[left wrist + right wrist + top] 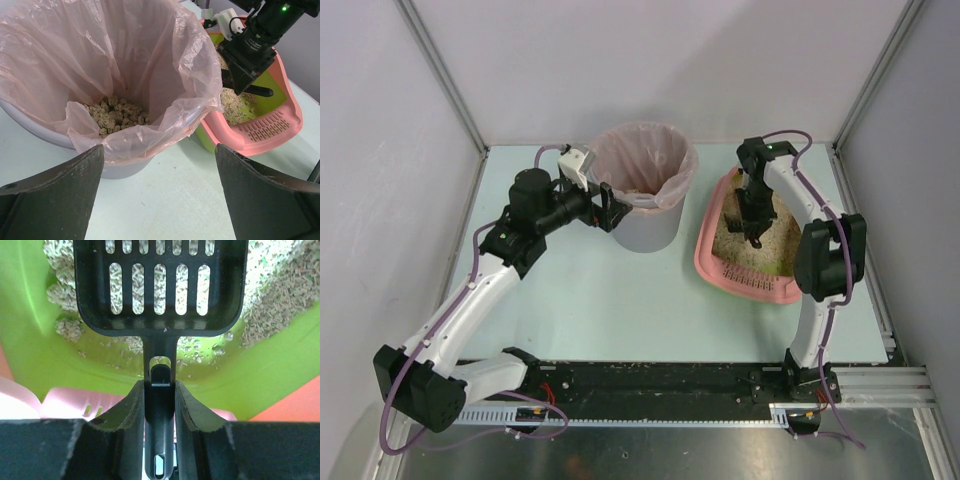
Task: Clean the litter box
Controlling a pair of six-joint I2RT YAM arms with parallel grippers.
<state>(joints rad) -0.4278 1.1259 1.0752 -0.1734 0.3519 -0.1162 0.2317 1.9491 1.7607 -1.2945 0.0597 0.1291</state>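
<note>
The pink litter box (720, 272) with green inner rim and beige granules lies right of centre; it also shows in the left wrist view (292, 120) and the right wrist view (30, 335). My right gripper (756, 235) is shut on the handle of a black slotted scoop (160, 285), held empty just above the granules inside the box. Pale clumps (62, 295) lie by the scoop's left edge. My left gripper (607, 208) is open and empty, beside the grey bin (642, 187), whose pink bag holds clumps (115, 114).
The bin stands just left of the litter box, their edges close. White walls and metal posts enclose the pale green table (610, 310). A black rail runs along the near edge (660, 385).
</note>
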